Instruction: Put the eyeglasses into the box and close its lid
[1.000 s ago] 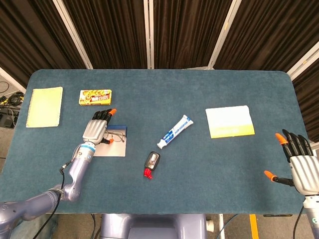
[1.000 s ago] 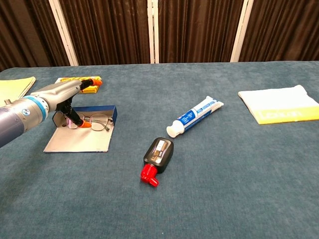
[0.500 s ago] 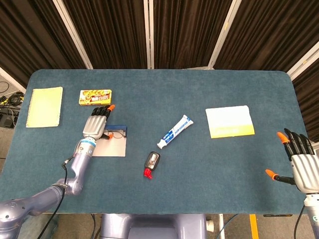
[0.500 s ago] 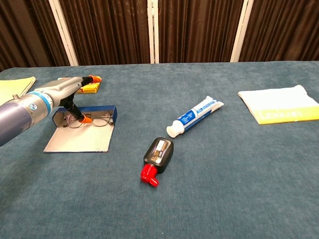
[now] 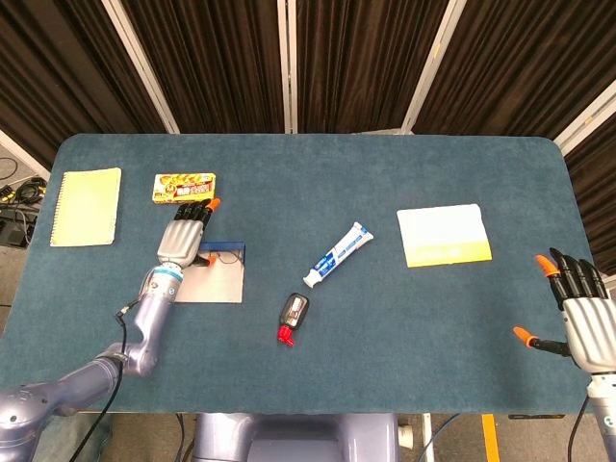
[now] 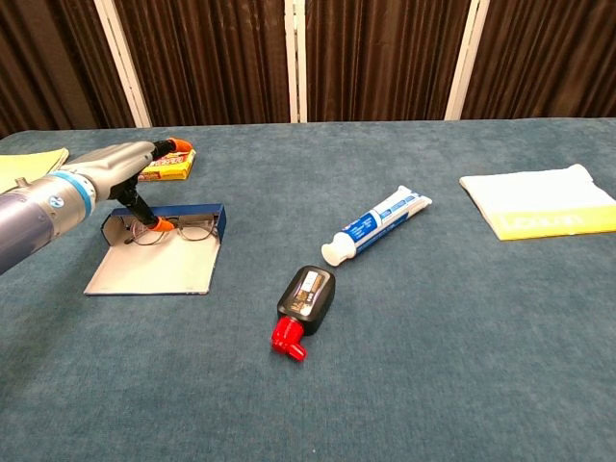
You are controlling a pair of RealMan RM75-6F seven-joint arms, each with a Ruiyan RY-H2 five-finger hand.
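Note:
The shallow blue box stands open on the left of the table, its grey lid lying flat toward me. The thin-framed eyeglasses lie inside against the blue back wall; in the head view the eyeglasses show just right of my left hand. My left hand hovers over the box's left part, fingers stretched forward, its thumb tip down at the glasses' left lens. It grips nothing I can see. My right hand is spread open at the table's far right edge, holding nothing.
A yellow notebook and a snack packet lie behind and left of the box. A toothpaste tube, a black bottle with a red cap and a white-yellow cloth lie to the right.
My left hand has moved away from me over the box, and the eyeglasses have barely moved in the box against its back wall. The right hand has barely moved.

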